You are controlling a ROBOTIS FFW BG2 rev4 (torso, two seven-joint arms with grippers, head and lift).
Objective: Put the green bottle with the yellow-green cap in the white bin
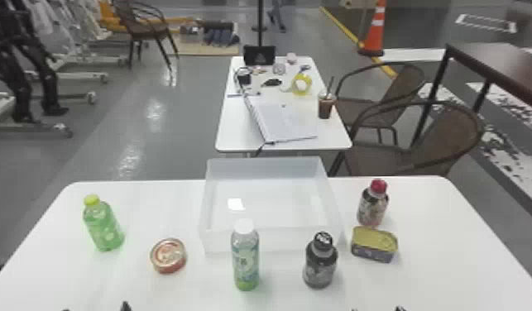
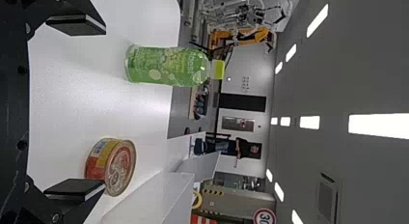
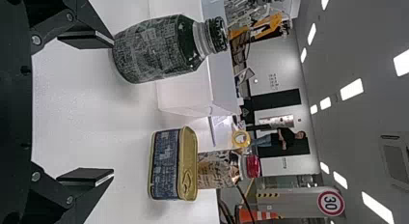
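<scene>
The head view's bottom edge crops both — left claw [image 1: 95, 307] and right claw [image 1: 377, 308].

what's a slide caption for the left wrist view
Green bottle with yellow-green cap and round pull-tab tin, before the open left pincer

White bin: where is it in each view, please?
Head view: bin at the table's far edge, middle, behind the white-capped bottle.
Left wrist view: bin, beyond the round can.
Right wrist view: bin, behind the black bottle.
Shared landmark: yellow tape, beyond the bin.
</scene>
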